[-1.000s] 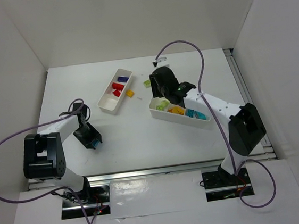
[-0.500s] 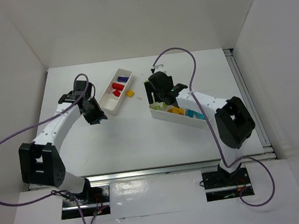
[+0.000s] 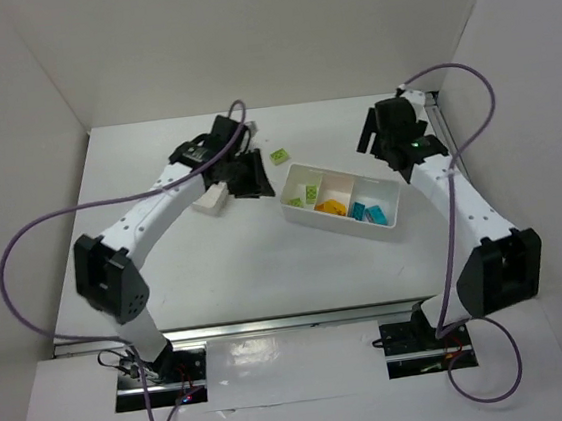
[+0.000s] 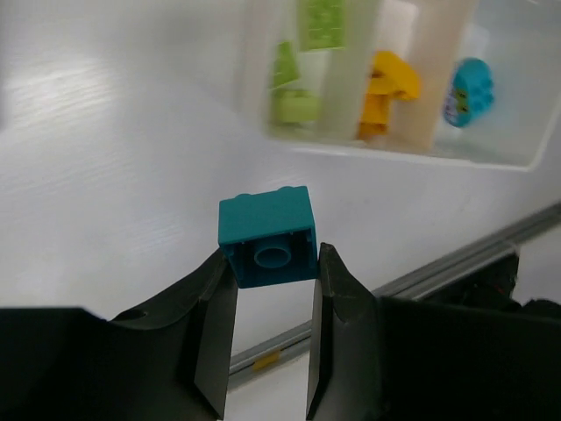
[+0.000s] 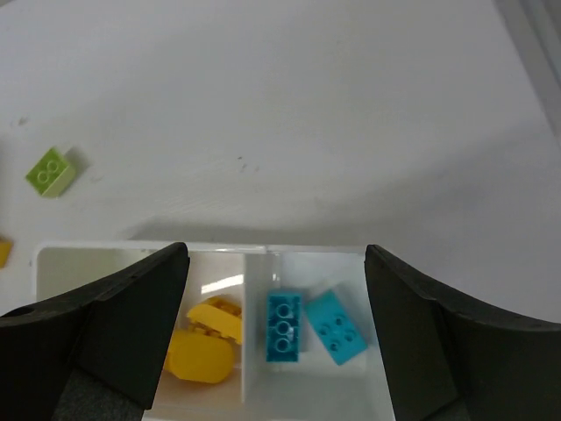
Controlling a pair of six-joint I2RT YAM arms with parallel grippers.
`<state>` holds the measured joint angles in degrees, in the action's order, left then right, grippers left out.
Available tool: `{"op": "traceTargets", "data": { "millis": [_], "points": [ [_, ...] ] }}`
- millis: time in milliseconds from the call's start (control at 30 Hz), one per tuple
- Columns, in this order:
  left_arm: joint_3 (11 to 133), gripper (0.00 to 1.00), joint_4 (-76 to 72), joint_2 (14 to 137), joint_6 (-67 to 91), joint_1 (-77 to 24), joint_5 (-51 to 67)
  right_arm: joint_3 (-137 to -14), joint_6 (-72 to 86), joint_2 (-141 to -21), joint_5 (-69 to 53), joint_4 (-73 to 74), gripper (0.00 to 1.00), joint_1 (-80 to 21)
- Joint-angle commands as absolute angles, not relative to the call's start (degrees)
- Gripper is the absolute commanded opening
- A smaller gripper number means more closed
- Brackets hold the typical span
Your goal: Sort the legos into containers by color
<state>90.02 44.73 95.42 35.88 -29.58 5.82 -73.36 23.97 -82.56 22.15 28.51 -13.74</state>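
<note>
I had the left pincer (image 4: 270, 263) squeezing a teal brick (image 4: 267, 235). The brick sat between the two black fingers (image 4: 213, 338), with one round hole facing the wrist camera. The white table (image 4: 105, 175) showed behind it.

From above, the left pincer (image 3: 250, 173) was between the two trays. The left arm covered most of the left tray (image 3: 213, 200), so I could see only one white corner and not what was inside.

The right tray (image 3: 392, 191) lay on the table near the middle, with three parts in a row. The left part held green bricks (image 3: 304, 190), the middle part held yellow bricks (image 3: 332, 206), and the right part held blue bricks (image 3: 369, 213). In the left wrist camera that tray was blurry at the top of the view, but I could make out the same three colors.

One loose green brick (image 3: 278, 155) lay on the table just past the far left corner of the right tray, touching nothing.

My right pincer (image 5: 273, 254) was spread wide with nothing in it. It was above the far edge of the right tray (image 5: 219, 250). Looking down through it, I saw the yellow bricks (image 5: 206, 338) in one part and two blue bricks (image 5: 283, 324) side by side in the next part. The loose green brick (image 5: 51, 169) was off to the left on the table (image 5: 307, 105).
</note>
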Motion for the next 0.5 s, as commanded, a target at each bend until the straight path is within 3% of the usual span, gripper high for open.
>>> {"op": "traceTargets", "data": {
  "millis": [0, 333, 467],
  "points": [
    [103.1, 0.00, 40.9, 106.2, 30.5, -35.8, 12.9, -71.5, 27.2, -75.0, 23.6, 35.2, 0.88, -10.6],
    [137.3, 0.01, 39.8, 133.4, 30.1, -44.2, 24.3, -65.5, 33.7, -61.5, 27.4, 37.9, 0.90, -2.4],
    [135.3, 0.05, 30.9, 136.7, 35.8, -44.7, 32.2, -62.6, 35.1, -57.0, 25.7, 38.0, 0.90, -1.8]
  ]
}}
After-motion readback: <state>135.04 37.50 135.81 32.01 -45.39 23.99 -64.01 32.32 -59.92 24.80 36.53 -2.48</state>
